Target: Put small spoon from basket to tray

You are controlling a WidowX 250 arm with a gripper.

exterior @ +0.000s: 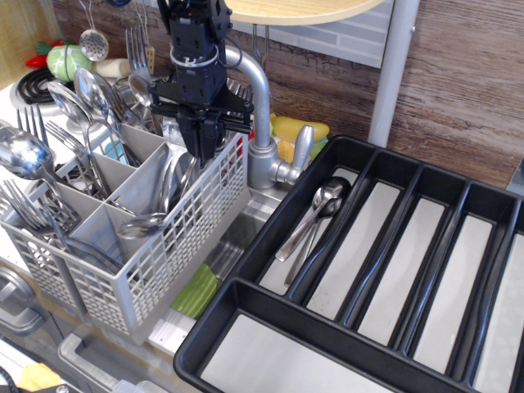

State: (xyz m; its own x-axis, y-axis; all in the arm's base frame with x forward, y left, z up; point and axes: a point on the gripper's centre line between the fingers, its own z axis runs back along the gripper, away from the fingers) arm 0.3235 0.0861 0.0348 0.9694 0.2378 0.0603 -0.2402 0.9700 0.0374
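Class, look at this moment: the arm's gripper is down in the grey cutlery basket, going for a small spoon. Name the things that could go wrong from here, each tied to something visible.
1. The black gripper sits low among tightly packed shiny steel spoons in the light grey lattice basket; it may pinch two, or a large one.
2. Lifting could snag neighbouring handles and tip the basket.
3. The curved chrome tap stands between the basket and the black compartmented tray; a carried spoon might strike it.
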